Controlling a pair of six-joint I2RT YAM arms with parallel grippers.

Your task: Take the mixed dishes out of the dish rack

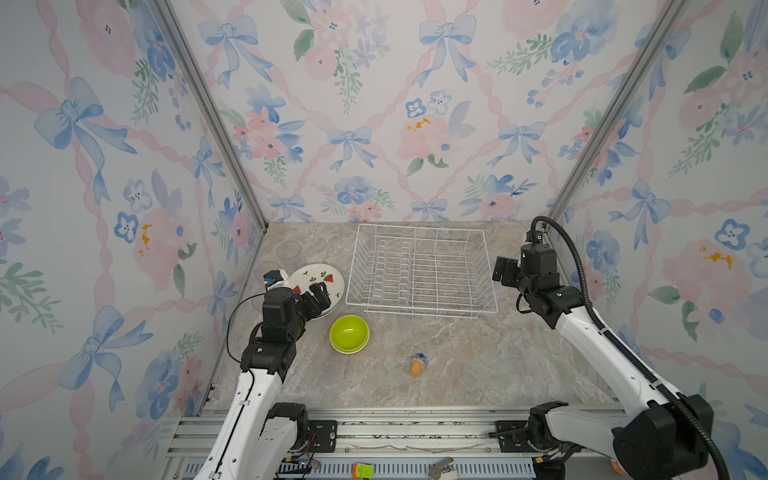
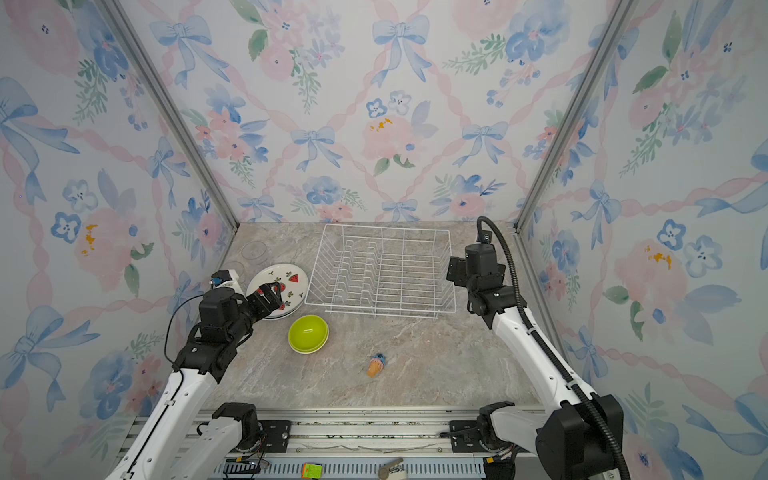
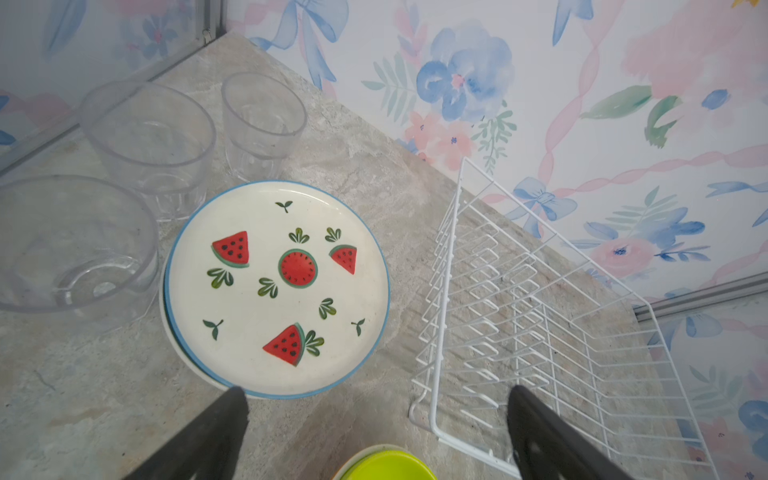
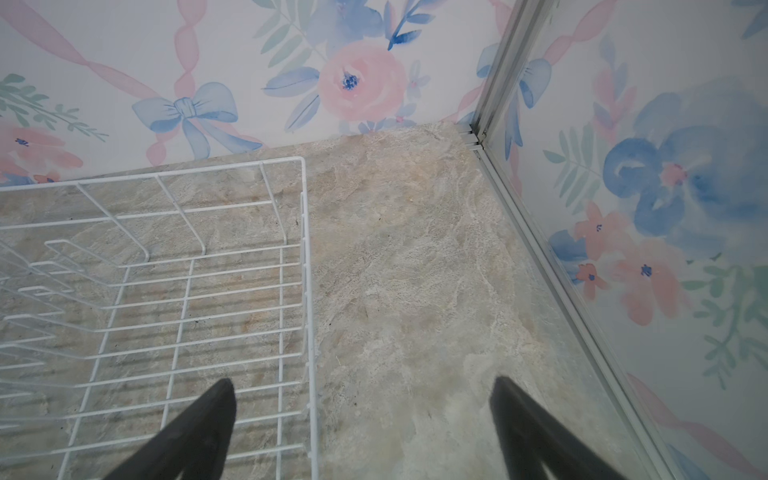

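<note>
Black left fingers (image 3: 210, 436) and right fingers (image 4: 195, 436) gape wide, gripping nothing.

Lower plate (image 3: 168, 328) lies beneath the watermelon plate (image 3: 276, 286); print hidden. Lime-green bowl (image 3: 386, 467) is cut by the left wrist picture's edge. Left hand (image 1: 321, 293) masks part of the watermelon plate in both top views.

Enclosed on three sides by wallpapered walls (image 1: 374, 104) of pink flowers and blue bows, joined by slanting aluminium posts (image 1: 212, 120) at upper left and upper right, above a grey-beige stone-patterned tabletop (image 1: 478, 365), edged along the bottom of the frame by a metal rail (image 1: 415, 432), evenly lit.
</note>
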